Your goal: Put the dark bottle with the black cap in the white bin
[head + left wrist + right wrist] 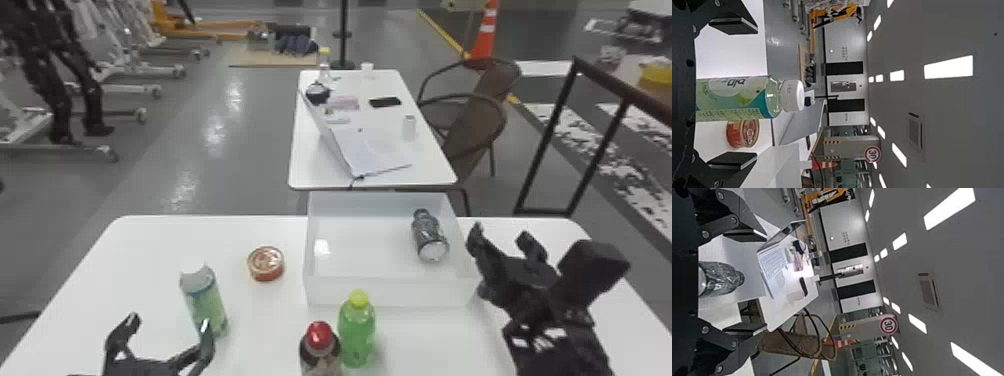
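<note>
Inside white bin [390,292], dark bottle [428,236], in right wrist view, round sign [888,325]

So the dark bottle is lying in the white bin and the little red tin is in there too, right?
Not the little red tin: the head view shows it on the white table, outside the white bin and to its left. The dark bottle is indeed lying in the bin, as you said.
</note>
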### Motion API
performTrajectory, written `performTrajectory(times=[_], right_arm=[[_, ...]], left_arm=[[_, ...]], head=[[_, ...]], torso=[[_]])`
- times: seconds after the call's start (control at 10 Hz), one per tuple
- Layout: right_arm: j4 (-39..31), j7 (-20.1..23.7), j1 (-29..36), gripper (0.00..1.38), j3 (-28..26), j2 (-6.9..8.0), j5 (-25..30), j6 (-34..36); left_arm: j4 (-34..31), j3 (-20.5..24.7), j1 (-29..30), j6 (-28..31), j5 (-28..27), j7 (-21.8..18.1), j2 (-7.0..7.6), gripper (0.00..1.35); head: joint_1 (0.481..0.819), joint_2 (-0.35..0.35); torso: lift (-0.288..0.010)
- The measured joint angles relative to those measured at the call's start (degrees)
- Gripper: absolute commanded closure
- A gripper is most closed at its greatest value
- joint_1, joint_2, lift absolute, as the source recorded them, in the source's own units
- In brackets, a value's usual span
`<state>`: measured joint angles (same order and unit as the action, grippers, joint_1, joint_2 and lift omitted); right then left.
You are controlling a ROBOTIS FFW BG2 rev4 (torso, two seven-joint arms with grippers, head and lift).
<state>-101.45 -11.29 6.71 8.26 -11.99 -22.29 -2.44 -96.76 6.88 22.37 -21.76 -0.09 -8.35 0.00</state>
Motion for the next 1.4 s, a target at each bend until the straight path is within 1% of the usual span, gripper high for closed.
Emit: performTrajectory(times=[0.2,0.4,0.6,0.7,0.8,1.0,1.1,1.4], right_arm=[[-2.4,-0.3,6.3,0.46,0.0,0.11,0.6,-0.3],[-4.8,0.0,10.9,0.46,0.0,-0.05,3.3,0.2],[-7.1,0.3,14.9,0.46,0.0,-1.49,4.8,1.0],[-8.7,-0.6,17.1,0.46,0.0,-2.07,5.4,1.3],[-10.1,-1.7,19.5,0.46,0.0,-2.25,6.1,1.3],[-12.2,-2.4,23.8,0.46,-0.2,-2.33,7.4,0.9],[-12.8,-3.2,25.1,0.46,-0.3,-2.31,7.7,0.6],[-12.7,-3.3,25.1,0.46,-0.2,-2.16,8.4,0.1]], left_arm=[[0.0,-0.2,-0.2,0.0,0.0,0.0,0.00,0.17],[0.0,-0.4,-0.3,0.1,-0.1,0.0,0.00,0.17],[0.0,-0.5,-0.3,0.1,-0.1,0.0,0.00,0.17],[0.0,-0.4,-0.2,0.0,-0.1,0.0,0.00,0.17],[0.0,-0.2,-0.1,-0.2,-0.1,0.0,0.00,0.17],[0.0,0.0,0.1,-0.5,-0.1,0.0,0.00,0.17],[-0.1,0.1,0.2,-0.5,-0.1,0.0,0.00,0.17],[-0.1,0.1,0.2,-0.5,-0.3,0.0,0.00,0.17]], head=[[0.549,0.000],[0.549,0.000],[0.549,0.000],[0.549,0.000],[0.549,0.000],[0.549,0.000],[0.549,0.000],[0.549,0.000]], torso=[[-0.100],[-0.100],[-0.100],[-0.100],[-0.100],[-0.100],[-0.100],[-0.100]])
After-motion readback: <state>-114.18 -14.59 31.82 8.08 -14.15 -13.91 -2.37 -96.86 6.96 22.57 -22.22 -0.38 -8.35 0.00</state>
